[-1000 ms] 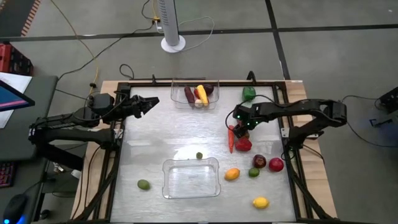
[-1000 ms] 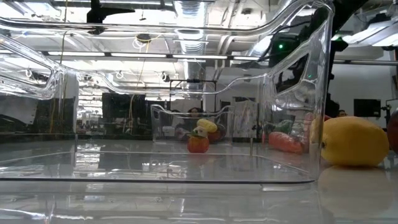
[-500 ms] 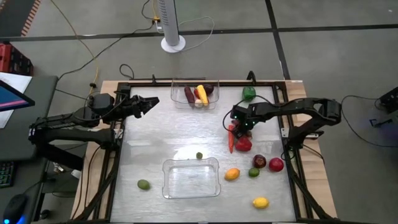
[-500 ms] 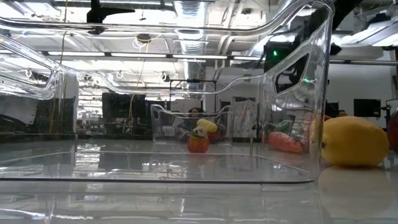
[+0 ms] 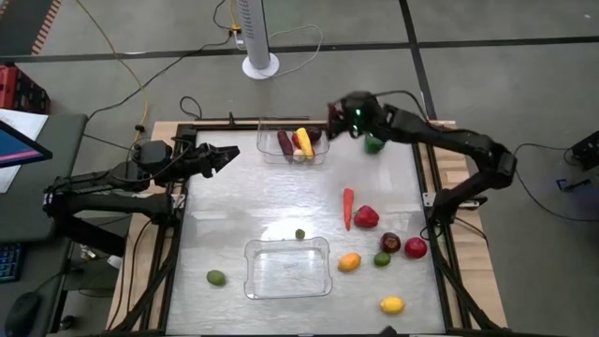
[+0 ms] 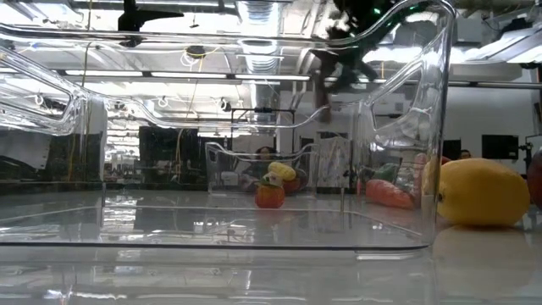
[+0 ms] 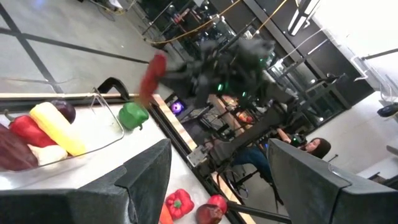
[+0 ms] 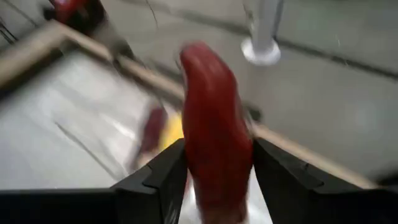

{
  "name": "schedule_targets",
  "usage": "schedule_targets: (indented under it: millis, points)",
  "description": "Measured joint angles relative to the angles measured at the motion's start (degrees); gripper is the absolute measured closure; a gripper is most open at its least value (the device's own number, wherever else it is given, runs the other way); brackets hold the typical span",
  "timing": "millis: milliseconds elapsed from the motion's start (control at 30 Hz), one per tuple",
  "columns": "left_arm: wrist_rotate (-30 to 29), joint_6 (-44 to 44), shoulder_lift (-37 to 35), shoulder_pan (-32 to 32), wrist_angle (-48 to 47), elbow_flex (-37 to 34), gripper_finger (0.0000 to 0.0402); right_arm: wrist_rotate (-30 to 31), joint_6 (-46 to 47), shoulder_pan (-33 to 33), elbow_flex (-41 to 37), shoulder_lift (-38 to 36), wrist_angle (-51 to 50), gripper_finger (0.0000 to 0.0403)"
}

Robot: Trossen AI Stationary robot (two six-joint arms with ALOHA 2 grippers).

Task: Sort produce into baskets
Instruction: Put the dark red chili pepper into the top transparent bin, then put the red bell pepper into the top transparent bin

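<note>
Nearest the front edge of the table [image 5: 234, 201] lie a yellow lemon-shaped toy [image 5: 392, 304], a green round piece [image 5: 216, 277] and the empty clear plastic rectangular bin [image 5: 286, 268], with an orange piece [image 5: 349, 262] just beside its right wall. Behind these sit a small green piece [image 5: 382, 259], 2 dark red round pieces [image 5: 402, 245], a red pepper-like piece [image 5: 366, 217] touching or nearly touching a long orange carrot [image 5: 347, 207], and a tiny green ball [image 5: 299, 234] alone mid-table.

Farther back, the second clear bin [image 5: 293, 143] already holds maroon, yellow and red pieces. The right gripper [image 5: 335, 114] hangs over that bin's right end, its fingers [image 8: 158, 180] closed narrowly around a long red chili-like piece [image 8: 214, 140], which is carried in the air. The left gripper [image 5: 227, 153] waits at the table's left rear, jaws spread wide and empty.

To finish this drop well, I would centre the chili over the bin's open left end and lower it inside the walls before letting go, since a long piece released over the rim could tip outward toward the green pepper [image 5: 374, 142] just beside the bin. The frame rail runs close behind the bin, so the freest way out looks to be up and toward the table's bare middle.
</note>
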Motion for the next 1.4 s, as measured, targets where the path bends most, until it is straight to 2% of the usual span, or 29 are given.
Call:
schedule_targets:
  millis: [200, 367, 533, 667, 733, 900, 1133, 1267, 1400]
  points:
    - [0.0, 0.0, 0.0, 0.0, 0.1, 0.0, 0.0150, -1.2, -1.0, -1.1, 11.5, 8.2, 3.0, 0.0206]
    - [1.1, -0.1, 0.0, 0.0, 0.1, 0.0, 0.0150, -11.2, -2.3, -0.9, 19.1, 14.0, -0.3, 0.0204]
    - [4.1, -1.2, 0.0, 0.0, 0.2, 0.0, 0.0150, -18.4, -4.4, 0.3, 22.4, 15.9, -15.2, 0.0187]
    - [6.6, -2.0, 0.0, -0.1, 0.1, 0.0, 0.0150, -18.2, -8.6, 2.9, 22.5, 14.3, -33.0, 0.0171]
    - [6.7, -2.0, 0.0, -0.1, -0.1, 0.0, 0.0150, -17.3, -9.6, 4.9, 22.1, 13.5, -38.6, 0.0164]
    - [4.4, -1.7, 0.0, -0.1, -1.1, 0.0, 0.0150, -15.7, -5.4, 9.9, 15.3, 10.3, -39.4, 0.0146]
    - [3.9, -1.0, 0.0, 0.0, -2.4, 0.0, 0.0150, -15.7, 5.4, 13.3, -3.5, 3.1, -30.6, 0.0114]
    - [3.9, -0.4, 0.0, 0.0, -3.1, 0.0, 0.0150, -18.4, 12.0, 14.4, -12.4, 0.1, -24.7, 0.0086]
    - [3.9, -0.3, 0.0, 0.0, -3.4, 0.0, 0.0150, -23.8, 15.3, 16.0, -15.9, -1.5, -24.1, 0.0052]
